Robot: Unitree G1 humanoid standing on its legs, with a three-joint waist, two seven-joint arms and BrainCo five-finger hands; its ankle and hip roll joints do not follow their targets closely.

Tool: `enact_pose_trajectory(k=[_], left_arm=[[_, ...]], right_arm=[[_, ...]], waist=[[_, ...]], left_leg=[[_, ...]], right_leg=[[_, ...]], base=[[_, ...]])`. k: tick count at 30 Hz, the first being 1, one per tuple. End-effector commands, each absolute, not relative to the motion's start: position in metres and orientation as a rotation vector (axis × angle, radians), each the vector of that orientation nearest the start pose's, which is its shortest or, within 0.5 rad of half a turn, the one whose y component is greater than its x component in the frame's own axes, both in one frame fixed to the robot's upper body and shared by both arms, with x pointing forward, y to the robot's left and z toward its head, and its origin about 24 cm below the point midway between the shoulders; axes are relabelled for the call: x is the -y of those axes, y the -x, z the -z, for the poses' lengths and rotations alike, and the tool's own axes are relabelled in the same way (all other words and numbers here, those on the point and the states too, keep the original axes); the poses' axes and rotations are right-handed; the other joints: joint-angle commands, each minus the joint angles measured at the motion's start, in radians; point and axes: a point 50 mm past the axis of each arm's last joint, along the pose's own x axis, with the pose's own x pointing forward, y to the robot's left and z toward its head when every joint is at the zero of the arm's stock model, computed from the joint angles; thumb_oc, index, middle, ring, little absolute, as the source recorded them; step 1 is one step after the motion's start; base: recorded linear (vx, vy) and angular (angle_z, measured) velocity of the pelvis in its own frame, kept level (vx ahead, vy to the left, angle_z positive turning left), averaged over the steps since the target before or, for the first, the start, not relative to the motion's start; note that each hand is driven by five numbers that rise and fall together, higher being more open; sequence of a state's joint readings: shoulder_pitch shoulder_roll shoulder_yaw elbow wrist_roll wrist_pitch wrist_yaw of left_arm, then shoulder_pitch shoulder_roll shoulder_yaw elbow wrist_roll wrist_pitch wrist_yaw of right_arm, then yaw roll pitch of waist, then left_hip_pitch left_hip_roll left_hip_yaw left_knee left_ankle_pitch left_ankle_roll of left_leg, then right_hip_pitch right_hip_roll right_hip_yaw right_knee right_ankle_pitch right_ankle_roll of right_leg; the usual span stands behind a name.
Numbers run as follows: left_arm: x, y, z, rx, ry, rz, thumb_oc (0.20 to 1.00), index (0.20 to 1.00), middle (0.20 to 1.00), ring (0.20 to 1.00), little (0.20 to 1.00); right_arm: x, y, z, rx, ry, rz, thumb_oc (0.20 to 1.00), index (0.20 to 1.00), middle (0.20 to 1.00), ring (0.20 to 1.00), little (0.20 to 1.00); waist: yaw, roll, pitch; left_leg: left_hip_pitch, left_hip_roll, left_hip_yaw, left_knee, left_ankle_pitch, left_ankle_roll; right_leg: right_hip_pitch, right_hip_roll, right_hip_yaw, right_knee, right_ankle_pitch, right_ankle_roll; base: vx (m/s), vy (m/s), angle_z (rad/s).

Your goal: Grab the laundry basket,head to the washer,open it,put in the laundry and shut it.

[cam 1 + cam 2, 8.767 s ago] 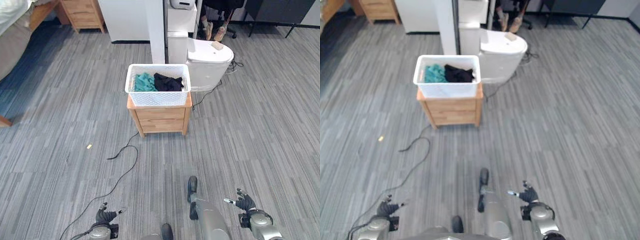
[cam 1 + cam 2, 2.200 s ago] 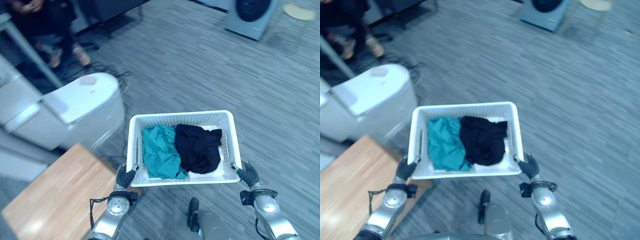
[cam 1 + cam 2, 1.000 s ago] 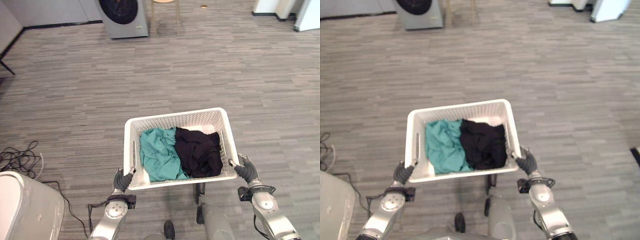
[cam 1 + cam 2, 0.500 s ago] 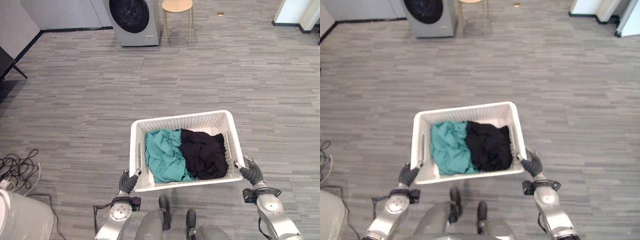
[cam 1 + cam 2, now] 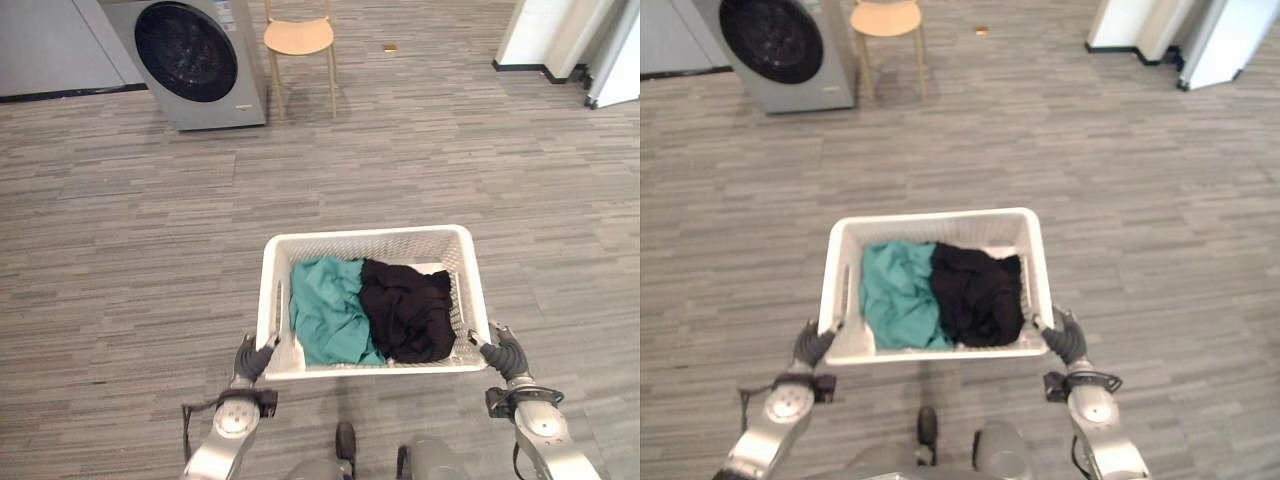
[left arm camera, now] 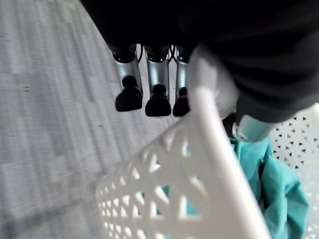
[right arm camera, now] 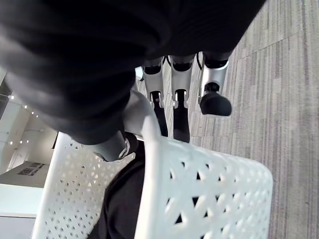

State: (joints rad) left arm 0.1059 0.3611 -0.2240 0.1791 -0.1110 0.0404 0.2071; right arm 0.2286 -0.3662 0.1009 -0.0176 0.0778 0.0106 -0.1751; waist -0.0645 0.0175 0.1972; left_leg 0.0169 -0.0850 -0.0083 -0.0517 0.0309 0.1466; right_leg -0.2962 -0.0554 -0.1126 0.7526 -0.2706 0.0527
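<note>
You've got the laundry basket point(image 5: 365, 245) up off the floor and carried out in front of you, one hand per side. Your left hand point(image 5: 252, 358) is pinching the basket's near-left corner and your right hand point(image 5: 504, 355) the near-right one. In the left wrist view the fingers point(image 6: 158, 94) run down the outside of the wall with the thumb hooked over the rim on the inside, and it's the same deal on the right point(image 7: 182, 107).

The teal garment point(image 5: 328, 320) sits in the left half of the basket and the black garment point(image 5: 405, 315) in the right half, both well below the rim, so nothing's about to spill by itself.

The washer point(image 5: 190, 60) is well ahead and off to your left, door shut, with a wooden chair point(image 5: 299, 45) just beside it on the right.

What I'd worry about:
- Both grips are right at the near corners, so all the weight hangs out past your hands. A jerky step and I reckon the far edge dips or the rim slips out of the pinch.
- You need to veer left. Go straight and you'll end up at the chair, or clip a leg with the basket.
- You'll need a free hand for the door, so park the basket on the floor clear of its swing first.
</note>
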Motion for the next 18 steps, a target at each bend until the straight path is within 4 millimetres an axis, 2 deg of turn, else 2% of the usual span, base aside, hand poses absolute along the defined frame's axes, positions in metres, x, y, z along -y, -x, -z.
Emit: enact_pose_trajectory(k=[1,3,5,7,9,10,11,12,13,14,15,16,17,18], left_arm=[[-0.214,-0.213,-0.005,-0.173,-0.279,-0.061,0.2,0.2,0.2,0.2,0.2],[-0.214,-0.213,-0.004,-0.176,-0.267,-0.067,0.2,0.2,0.2,0.2,0.2],[-0.216,-0.212,-0.004,-0.173,-0.271,-0.077,0.2,0.2,0.2,0.2,0.2],[-0.217,-0.213,-0.004,-0.168,-0.273,-0.087,0.2,0.2,0.2,0.2,0.2],[-0.213,-0.213,-0.002,-0.171,-0.271,-0.074,0.2,0.2,0.2,0.2,0.2],[-0.212,-0.211,0.001,-0.18,-0.255,-0.075,0.2,0.2,0.2,0.2,0.2],[-0.209,-0.21,0.005,-0.192,-0.241,-0.076,0.2,0.2,0.2,0.2,0.2],[-0.209,-0.21,0.005,-0.192,-0.241,-0.076,0.2,0.2,0.2,0.2,0.2],[-0.206,-0.209,0.006,-0.195,-0.231,-0.065,0.2,0.2,0.2,0.2,0.2],[-0.202,-0.21,0.006,-0.197,-0.219,-0.046,0.2,0.2,0.2,0.2,0.2],[-0.203,-0.21,0.006,-0.198,-0.219,-0.046,0.2,0.2,0.2,0.2,0.2],[-0.203,-0.208,0.008,-0.207,-0.212,-0.049,0.2,0.2,0.2,0.2,0.2],[-0.203,-0.209,0.007,-0.208,-0.204,-0.05,0.2,0.2,0.2,0.2,0.2],[-0.202,-0.21,0.008,-0.218,-0.184,-0.05,0.2,0.2,0.2,0.2,0.2]], right_arm=[[0.211,-0.225,-0.041,0.006,0.221,0.081,0.2,0.2,0.2,0.2,0.2],[0.212,-0.226,-0.039,-0.003,0.214,0.092,0.2,0.2,0.2,0.2,0.2],[0.213,-0.226,-0.039,-0.008,0.217,0.092,0.2,0.2,0.2,0.2,0.2],[0.214,-0.225,-0.037,-0.015,0.227,0.095,0.2,0.2,0.2,0.2,0.2],[0.216,-0.222,-0.034,-0.03,0.23,0.094,0.2,0.2,0.2,0.2,0.2],[0.216,-0.219,-0.031,-0.043,0.223,0.096,0.2,0.2,0.2,0.2,0.2],[0.215,-0.218,-0.029,-0.052,0.223,0.09,0.2,0.2,0.2,0.2,0.2],[0.215,-0.218,-0.029,-0.052,0.222,0.09,0.2,0.2,0.2,0.2,0.2],[0.217,-0.217,-0.027,-0.062,0.225,0.095,0.2,0.2,0.2,0.2,0.2],[0.22,-0.218,-0.027,-0.062,0.241,0.1,0.2,0.2,0.2,0.2,0.2],[0.22,-0.218,-0.027,-0.062,0.241,0.1,0.2,0.2,0.2,0.2,0.2],[0.224,-0.22,-0.03,-0.049,0.24,0.116,0.2,0.2,0.2,0.2,0.2],[0.227,-0.22,-0.03,-0.056,0.246,0.127,0.2,0.2,0.2,0.2,0.2],[0.23,-0.22,-0.03,-0.062,0.255,0.144,0.2,0.2,0.2,0.2,0.2]], waist=[[0.0,-0.036,-0.026],[-0.013,-0.054,-0.023],[-0.024,-0.052,-0.01],[-0.032,-0.052,-0.008],[-0.046,-0.046,-0.015],[-0.056,-0.054,-0.028],[-0.058,-0.039,-0.043],[-0.06,-0.042,-0.044],[-0.067,-0.031,-0.048],[-0.069,-0.031,-0.049],[-0.07,-0.031,-0.05],[-0.055,-0.044,-0.041],[-0.043,-0.05,-0.038],[-0.012,-0.061,-0.024]], left_leg=[[0.001,0.061,0.151,0.088,-0.114,-0.114],[0.061,0.043,0.136,0.075,-0.143,-0.122],[0.111,0.05,0.121,0.065,-0.171,-0.137],[0.151,0.048,0.108,0.059,-0.196,-0.146],[0.199,0.05,0.081,0.066,-0.227,-0.149],[0.218,0.04,0.071,0.073,-0.232,-0.155],[0.235,0.057,0.056,0.11,-0.222,-0.173],[0.232,0.054,0.054,0.11,-0.218,-0.172],[0.222,0.07,0.046,0.162,-0.193,-0.191],[0.136,0.097,0.05,0.404,-0.065,-0.232],[0.134,0.096,0.049,0.404,-0.065,-0.232],[0.034,0.126,0.08,0.604,0.018,-0.233],[-0.009,0.136,0.103,0.641,0.004,-0.219],[-0.117,0.135,0.152,0.626,-0.064,-0.188]], right_leg=[[0.108,-0.017,-0.057,-0.442,0.23,0.079],[0.052,-0.016,-0.087,-0.606,0.265,0.09],[0.035,-0.014,-0.128,-0.726,0.301,0.11],[-0.007,-0.022,-0.141,-0.767,0.323,0.123],[0.003,-0.01,-0.106,-0.762,0.327,0.118],[0.01,-0.017,-0.083,-0.745,0.356,0.108],[0.024,-0.011,-0.077,-0.716,0.36,0.095],[0.022,-0.016,-0.077,-0.717,0.362,0.095],[0.032,-0.006,-0.062,-0.697,0.36,0.084],[0.076,-0.003,-0.038,-0.691,0.356,0.052],[0.074,-0.004,-0.038,-0.691,0.356,0.052],[0.14,0.01,-0.022,-0.704,0.319,0.009],[0.175,0.013,-0.013,-0.712,0.3,-0.001],[0.236,0.002,-0.009,-0.718,0.259,-0.005]], base=[[0.48,-0.033,0.32],[0.48,-0.076,0.12],[0.46,-0.09,0.51],[0.45,-0.098,0.63],[0.48,-0.104,0.7],[0.59,-0.171,0.41],[0.41,-0.133,0.26],[0.39,-0.145,0.35],[0.4,-0.218,0.66],[0.4,-0.217,0.66],[0.49,-0.336,0.44],[0.37,-0.244,0.11],[0.64,-0.321,-0.15],[0.4,-0.144,-0.28]])
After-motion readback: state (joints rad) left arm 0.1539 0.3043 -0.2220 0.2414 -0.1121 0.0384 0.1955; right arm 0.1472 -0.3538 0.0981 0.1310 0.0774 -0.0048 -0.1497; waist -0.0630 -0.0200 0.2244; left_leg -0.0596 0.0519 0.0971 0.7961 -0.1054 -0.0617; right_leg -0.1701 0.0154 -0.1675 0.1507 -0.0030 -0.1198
